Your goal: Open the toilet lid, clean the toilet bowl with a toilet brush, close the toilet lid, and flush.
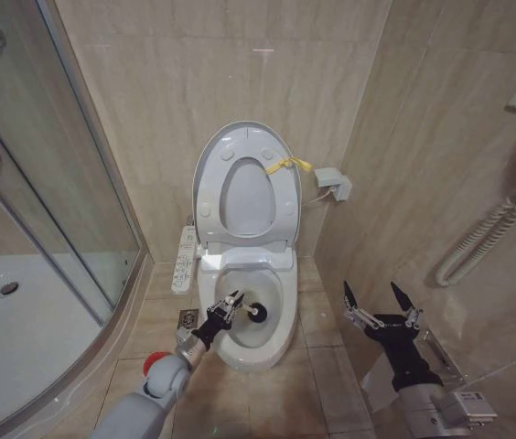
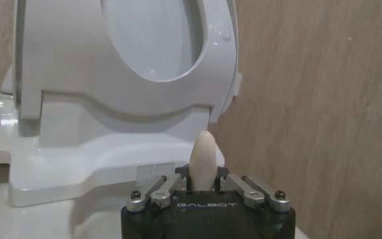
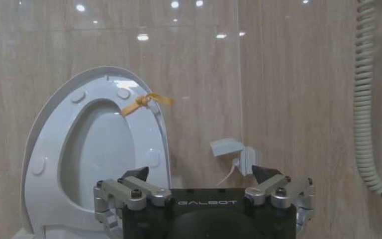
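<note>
The toilet lid stands raised against the back wall with the seat ring up in front of it, and a yellow strap is tied at its rim. Below lies the white toilet bowl. My left gripper reaches over the bowl's left rim, shut on the toilet brush, whose dark head sits inside the bowl. The brush's white handle tip pokes out between the fingers of the left gripper. My right gripper hangs open to the right of the toilet, holding nothing. It faces the lid.
A glass shower enclosure with a white tray takes up the left side. A control panel hangs at the toilet's left. A wall box and a coiled hose are on the right wall. Tiled floor lies around the toilet.
</note>
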Motion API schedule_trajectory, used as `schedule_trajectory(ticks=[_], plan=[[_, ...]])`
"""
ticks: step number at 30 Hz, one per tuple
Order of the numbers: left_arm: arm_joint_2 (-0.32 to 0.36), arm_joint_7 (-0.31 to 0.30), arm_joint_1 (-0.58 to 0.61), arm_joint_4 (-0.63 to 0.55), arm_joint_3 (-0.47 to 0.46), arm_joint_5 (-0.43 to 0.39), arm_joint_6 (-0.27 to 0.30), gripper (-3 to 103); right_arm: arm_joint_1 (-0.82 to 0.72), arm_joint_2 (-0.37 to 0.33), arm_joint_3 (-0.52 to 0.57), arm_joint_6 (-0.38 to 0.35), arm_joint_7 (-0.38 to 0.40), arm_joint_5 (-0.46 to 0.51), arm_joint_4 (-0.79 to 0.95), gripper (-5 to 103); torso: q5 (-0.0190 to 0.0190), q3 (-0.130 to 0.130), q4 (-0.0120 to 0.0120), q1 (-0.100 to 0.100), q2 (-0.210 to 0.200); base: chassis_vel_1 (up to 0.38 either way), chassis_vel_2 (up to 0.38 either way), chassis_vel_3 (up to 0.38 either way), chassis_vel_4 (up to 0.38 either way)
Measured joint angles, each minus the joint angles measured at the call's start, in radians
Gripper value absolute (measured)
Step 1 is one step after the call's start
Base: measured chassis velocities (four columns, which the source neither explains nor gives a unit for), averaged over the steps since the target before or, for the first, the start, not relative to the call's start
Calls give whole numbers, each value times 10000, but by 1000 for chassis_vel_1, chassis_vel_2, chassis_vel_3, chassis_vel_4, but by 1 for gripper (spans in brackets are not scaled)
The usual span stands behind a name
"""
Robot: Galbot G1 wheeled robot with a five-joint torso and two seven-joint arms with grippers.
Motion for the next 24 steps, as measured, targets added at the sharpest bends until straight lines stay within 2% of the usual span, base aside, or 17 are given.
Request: schedule_trajectory(ticks=[5,6,8,10,12,15,19,20,22,24], plan=[[161,-273,268,-1457,6,-250,307,22,0,0,0,0,0,0,0,100,-1,0,-6,0,0,0,0,0,0],[322,-476,455,-2078,1,-417,510,22,0,0,0,0,1,0,0,100,2,0,-5,0,0,0,0,0,0],[407,-604,552,-2375,3,-508,609,22,0,0,0,0,1,0,0,100,1,0,-3,0,0,0,0,0,0],[676,-986,961,-3286,2,-736,887,22,0,0,0,0,0,0,0,100,2,-1,3,-1,1,0,0,0,0],[674,-1033,1079,-3335,-34,-699,899,22,0,0,0,0,0,0,0,100,2,-1,3,-1,0,0,0,0,0],[499,-1029,1092,-2847,-102,-520,782,22,0,0,1,0,0,0,0,100,1,-1,-2,-1,1,0,0,0,0],[20,-868,711,-1288,-251,156,283,22,0,1,0,0,0,0,0,100,1,0,0,0,0,0,0,0,0],[20,-868,711,-1288,-251,156,283,22,0,1,0,0,0,0,0,100,1,0,0,0,0,0,0,0,0],[-318,-673,354,-189,-348,691,-259,22,0,1,0,0,0,0,1,100,0,-1,-4,0,0,0,0,0,0],[-557,-474,209,196,-516,936,-558,22,0,0,0,0,0,0,0,100,-1,1,-1,1,-1,0,0,0,0]])
